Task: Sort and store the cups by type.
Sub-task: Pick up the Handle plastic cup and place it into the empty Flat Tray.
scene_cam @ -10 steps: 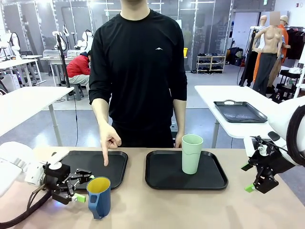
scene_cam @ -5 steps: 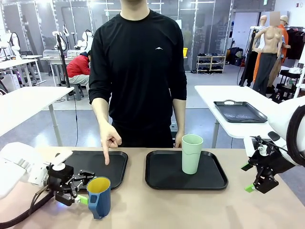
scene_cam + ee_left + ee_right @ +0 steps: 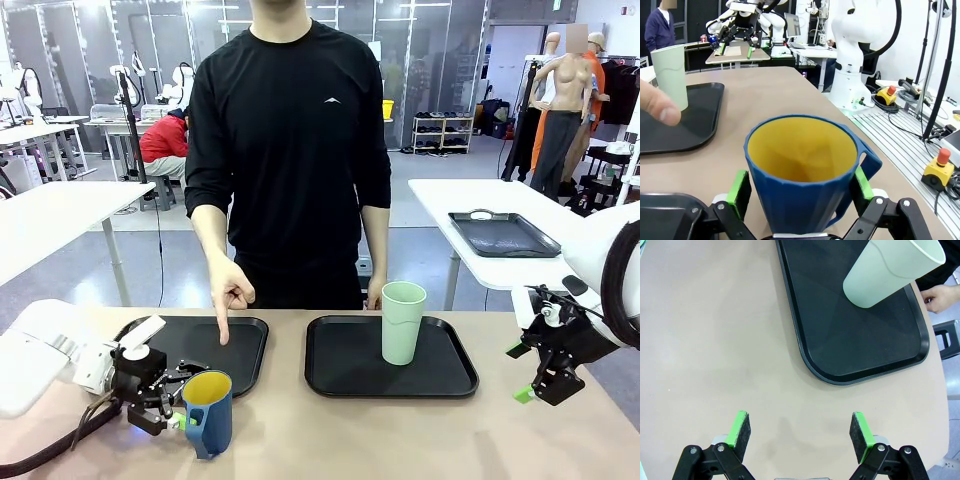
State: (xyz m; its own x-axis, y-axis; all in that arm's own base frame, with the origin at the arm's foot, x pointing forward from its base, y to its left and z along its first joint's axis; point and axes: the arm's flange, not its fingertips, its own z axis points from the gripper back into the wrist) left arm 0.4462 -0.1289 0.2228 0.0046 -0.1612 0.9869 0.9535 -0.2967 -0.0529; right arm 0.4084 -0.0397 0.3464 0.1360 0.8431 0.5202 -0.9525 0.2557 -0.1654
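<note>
Front view: dark-blue cup [image 3: 208, 412] w/ yellow inside stands upright on the bare tabletop [image 3: 330, 435], lower left of frame, just in front of the left black tray [image 3: 196, 345]. Left gripper [image 3: 176, 397] comes in from the left edge at cup height, its fingers reaching around the cup's left side. Left wrist view: blue cup [image 3: 805, 172] fills centre-bottom, handle toward the right; a green pad [image 3: 738, 186] sits on each side of the cup wall, spread, looks like a thin gap or bare contact – can't tell if it's clamped yet.

Pale mint-green tumbler [image 3: 403, 322] stands upright on the right black tray [image 3: 440, 377], centre-right of the front view, toward the tray's far side. Right wrist view has it at upper right [image 3: 892, 271] on that tray [image 3: 840, 360].

Right gripper [image 3: 527, 388] hangs at the right edge of the front view, above the table, well apart from both cups; in its wrist view the fingers [image 3: 741, 434] are spread wide over bare tabletop, nothing between them.

Person's hand [image 3: 229, 292] points down w/ the index finger over the left tray, upper-centre-left. Other hand [image 3: 376, 293] rests behind the right tray, near the tumbler.
</note>
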